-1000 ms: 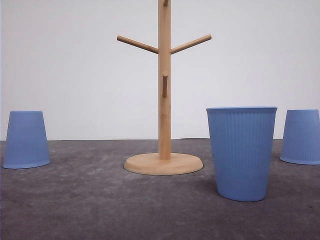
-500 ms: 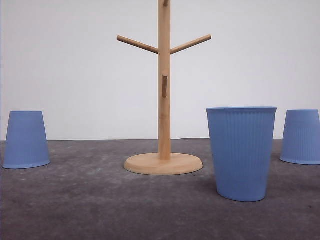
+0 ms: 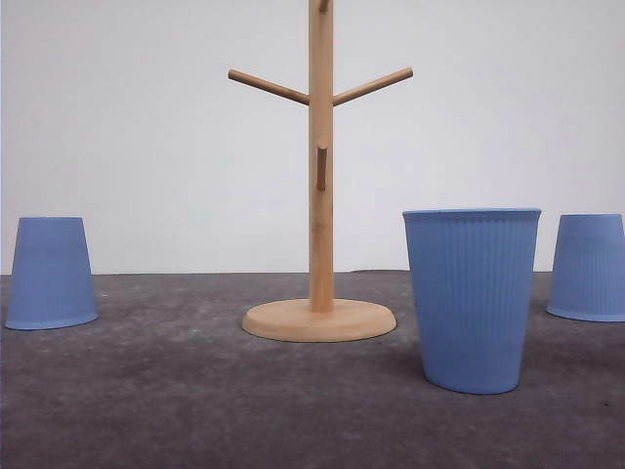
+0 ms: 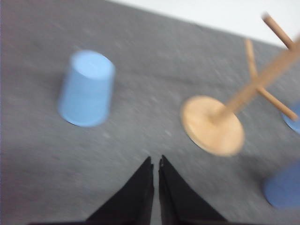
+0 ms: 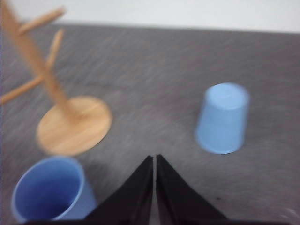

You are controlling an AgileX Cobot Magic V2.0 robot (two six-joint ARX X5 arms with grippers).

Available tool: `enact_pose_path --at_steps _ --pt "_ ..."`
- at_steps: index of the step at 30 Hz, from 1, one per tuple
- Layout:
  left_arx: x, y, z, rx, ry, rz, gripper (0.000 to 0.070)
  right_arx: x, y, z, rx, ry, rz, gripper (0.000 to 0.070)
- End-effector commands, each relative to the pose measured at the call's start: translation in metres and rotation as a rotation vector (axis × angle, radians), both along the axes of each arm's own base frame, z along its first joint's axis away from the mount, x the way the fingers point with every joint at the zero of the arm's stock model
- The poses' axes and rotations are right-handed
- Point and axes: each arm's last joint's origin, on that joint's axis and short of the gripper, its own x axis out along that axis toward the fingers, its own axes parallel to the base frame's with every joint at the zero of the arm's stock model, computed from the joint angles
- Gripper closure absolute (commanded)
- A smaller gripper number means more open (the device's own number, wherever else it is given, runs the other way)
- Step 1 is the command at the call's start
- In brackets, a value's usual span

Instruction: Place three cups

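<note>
On table (image 3: pixel 195 410), cups: upright cup (image 3: pixel 472 298) light, thin-walled, prob. crushable; grip at rim.
Left gripper (image 4: pixel 154 165): pinched together, empty.
Right gripper (image 5: pixel 154 161): pinched together, empty.

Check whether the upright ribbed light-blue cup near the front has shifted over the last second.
No. The upright ribbed light-blue cup sits at the same spot right of the wooden pegged stand, with the same gap to its round base.

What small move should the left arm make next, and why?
Probably open the left gripper and ease toward the upside-down left cup: its fingers are shut and empty, all three cups stand on the table, and the wooden stand has bare pegs.
</note>
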Motion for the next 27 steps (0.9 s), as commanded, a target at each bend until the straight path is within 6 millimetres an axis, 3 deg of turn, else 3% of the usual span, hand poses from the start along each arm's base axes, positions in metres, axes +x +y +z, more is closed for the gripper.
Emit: enact_pose_path --at_steps 1,9,14,15,17,18,20,27 --pt "0.004 -0.003 0.005 0.007 -0.014 -0.060 0.0697 0.004 0.004 0.003 -0.042 -0.019 0.063 0.0691" --pt "0.016 -0.024 -0.002 0.192 -0.008 -0.260 0.0696 0.006 0.028 -0.001 -0.154 -0.021 0.216 0.0689" --pt "0.015 -0.029 0.001 0.303 -0.049 -0.306 0.0695 0.004 0.032 -0.001 -0.161 -0.024 0.257 0.0684" --pt "0.015 -0.029 0.003 0.307 -0.054 -0.304 0.0691 0.004 0.032 -0.001 -0.161 -0.026 0.256 0.0657" --pt "0.014 -0.029 0.005 0.307 -0.063 -0.301 0.0578 0.004 0.032 -0.001 -0.162 -0.028 0.250 0.0490" --pt "0.014 -0.028 0.006 0.305 -0.063 -0.300 0.0457 0.004 0.032 -0.001 -0.162 -0.028 0.249 0.0385" --pt "0.013 -0.028 0.008 0.302 -0.063 -0.297 0.0241 0.004 0.032 -0.001 -0.159 -0.027 0.248 0.0247" --pt "0.014 -0.026 0.010 0.232 -0.002 -0.157 0.0220 0.004 0.032 -0.001 -0.159 -0.027 0.248 0.0234"
